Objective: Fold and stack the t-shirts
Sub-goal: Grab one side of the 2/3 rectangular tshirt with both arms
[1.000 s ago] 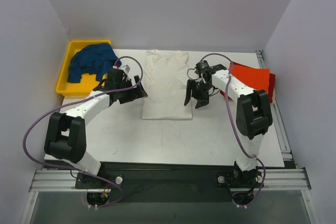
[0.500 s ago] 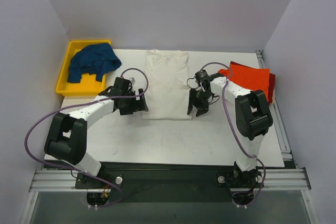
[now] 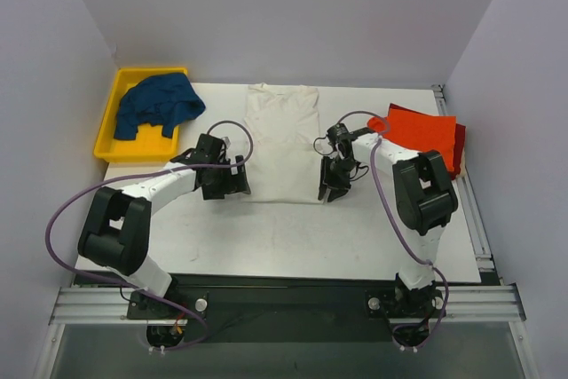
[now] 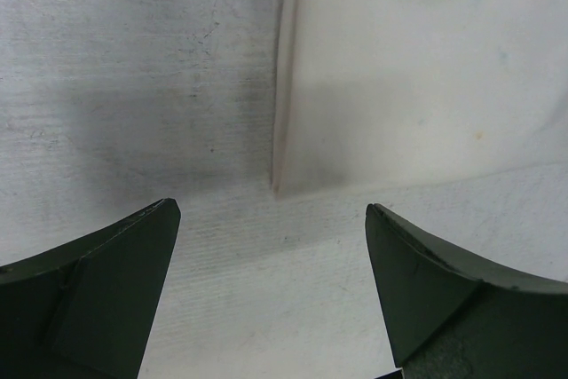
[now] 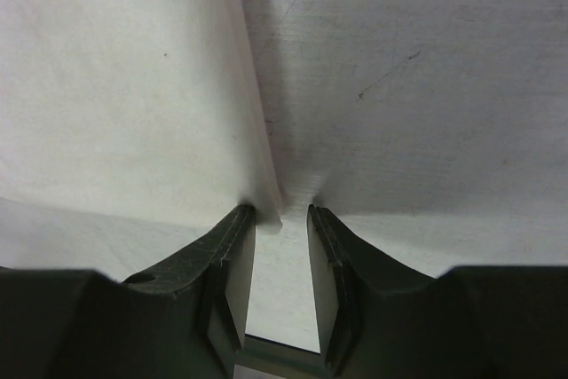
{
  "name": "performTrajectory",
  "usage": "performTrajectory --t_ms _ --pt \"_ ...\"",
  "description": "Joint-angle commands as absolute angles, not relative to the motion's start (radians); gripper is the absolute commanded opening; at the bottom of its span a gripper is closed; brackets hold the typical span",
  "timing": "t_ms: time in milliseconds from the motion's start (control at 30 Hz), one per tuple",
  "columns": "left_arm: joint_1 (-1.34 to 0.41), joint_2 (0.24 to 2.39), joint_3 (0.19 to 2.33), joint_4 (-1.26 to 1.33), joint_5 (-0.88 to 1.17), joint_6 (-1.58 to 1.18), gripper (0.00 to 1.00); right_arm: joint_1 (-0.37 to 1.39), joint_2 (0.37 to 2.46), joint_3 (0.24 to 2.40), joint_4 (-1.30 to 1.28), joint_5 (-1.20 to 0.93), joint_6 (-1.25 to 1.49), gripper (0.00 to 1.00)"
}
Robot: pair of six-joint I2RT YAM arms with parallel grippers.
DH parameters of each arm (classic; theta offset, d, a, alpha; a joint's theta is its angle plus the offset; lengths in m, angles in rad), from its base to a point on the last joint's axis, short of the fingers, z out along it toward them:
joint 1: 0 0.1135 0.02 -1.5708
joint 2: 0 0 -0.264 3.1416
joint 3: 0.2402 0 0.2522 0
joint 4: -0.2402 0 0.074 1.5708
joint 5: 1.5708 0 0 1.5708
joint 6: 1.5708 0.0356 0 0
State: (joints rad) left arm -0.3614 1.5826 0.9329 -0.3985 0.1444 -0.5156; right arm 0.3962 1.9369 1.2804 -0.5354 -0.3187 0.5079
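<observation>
Desk (image 3: 284,237): it lay bare under the left claw (image 4: 271,246) and the right claw (image 5: 281,228); a low claw could scrape it.
Off-white t-shirt (image 3: 282,139): it lay flat between the two claws, with its near corners at their tips.
Left claw: it was wide open, with the corner just ahead; it could close on nothing.
Right claw: the jaws were narrow but apart, with the corner at their mouth; catching one layer only would make the fold crooked.
</observation>
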Motion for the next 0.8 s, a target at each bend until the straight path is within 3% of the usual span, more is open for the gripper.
performTrajectory --t_ms 0,233,367,633,767 --pt "-0.373 1.606 0.934 -0.402 0.132 -0.518 0.97 0.403 1.962 1.269 -0.572 -0.313 0.514 0.31" --pt "-0.391 1.647 0.94 -0.411 0.121 -0.523 0.92 0.413 1.997 1.27 -0.572 -0.337 0.514 0.25" --pt "-0.397 1.67 0.942 -0.41 0.127 -0.532 0.82 0.42 2.002 1.269 -0.572 -0.345 0.511 0.17" --pt "-0.41 1.698 0.933 -0.367 0.172 -0.557 0.63 0.419 2.005 1.269 -0.574 -0.354 0.5 0.15" --pt "-0.414 1.723 0.939 -0.365 0.178 -0.561 0.44 0.417 2.005 1.275 -0.58 -0.356 0.494 0.12"
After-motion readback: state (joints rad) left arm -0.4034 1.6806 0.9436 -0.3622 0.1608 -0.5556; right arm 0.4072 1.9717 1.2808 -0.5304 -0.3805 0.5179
